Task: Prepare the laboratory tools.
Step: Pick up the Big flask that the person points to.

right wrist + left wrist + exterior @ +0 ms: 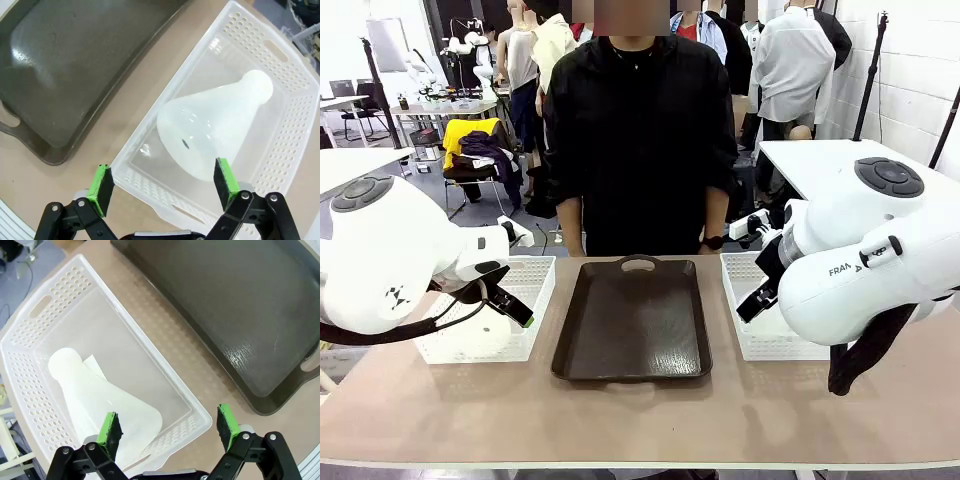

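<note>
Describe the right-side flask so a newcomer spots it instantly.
From the dark brown tray mid-table, go to the white mesh basket on the robot's right. Inside lies a translucent conical flask on its side; its twin is in the left basket.

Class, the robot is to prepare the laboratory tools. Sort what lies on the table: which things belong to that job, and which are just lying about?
Belong to the job:
left conical flask, on its side in the left mesh basket
right conical flask, on its side in the right mesh basket

Also belong to the job:
both baskets
dark brown tray between them
</note>
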Robot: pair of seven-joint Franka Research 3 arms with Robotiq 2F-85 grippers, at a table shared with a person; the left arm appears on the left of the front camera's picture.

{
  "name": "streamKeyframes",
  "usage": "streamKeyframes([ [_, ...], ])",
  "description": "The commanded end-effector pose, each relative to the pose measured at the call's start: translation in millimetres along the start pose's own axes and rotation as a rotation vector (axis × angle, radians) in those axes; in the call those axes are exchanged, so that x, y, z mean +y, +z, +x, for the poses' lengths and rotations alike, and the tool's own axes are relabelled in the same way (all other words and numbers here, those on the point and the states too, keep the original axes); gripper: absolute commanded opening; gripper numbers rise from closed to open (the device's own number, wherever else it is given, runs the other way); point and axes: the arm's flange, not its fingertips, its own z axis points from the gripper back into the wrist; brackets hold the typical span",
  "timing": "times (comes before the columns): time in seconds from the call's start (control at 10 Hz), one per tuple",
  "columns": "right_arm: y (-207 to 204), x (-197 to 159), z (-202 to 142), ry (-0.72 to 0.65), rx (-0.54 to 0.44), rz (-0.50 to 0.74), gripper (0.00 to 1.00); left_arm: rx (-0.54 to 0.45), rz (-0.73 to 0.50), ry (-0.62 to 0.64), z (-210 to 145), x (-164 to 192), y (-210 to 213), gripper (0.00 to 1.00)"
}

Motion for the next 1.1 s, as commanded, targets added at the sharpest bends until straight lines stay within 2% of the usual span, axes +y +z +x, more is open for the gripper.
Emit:
streamKeyframes([
  [0.0,0.0,0.0,0.0,0.0,0.0,0.0,1.0,0.0,0.0,0.0,0.0,0.0,0.1,1.0],
  [1.0,0.0,0.0,0.0,0.0,0.0,0.0,1.0,0.0,0.0,0.0,0.0,0.0,0.1,1.0],
])
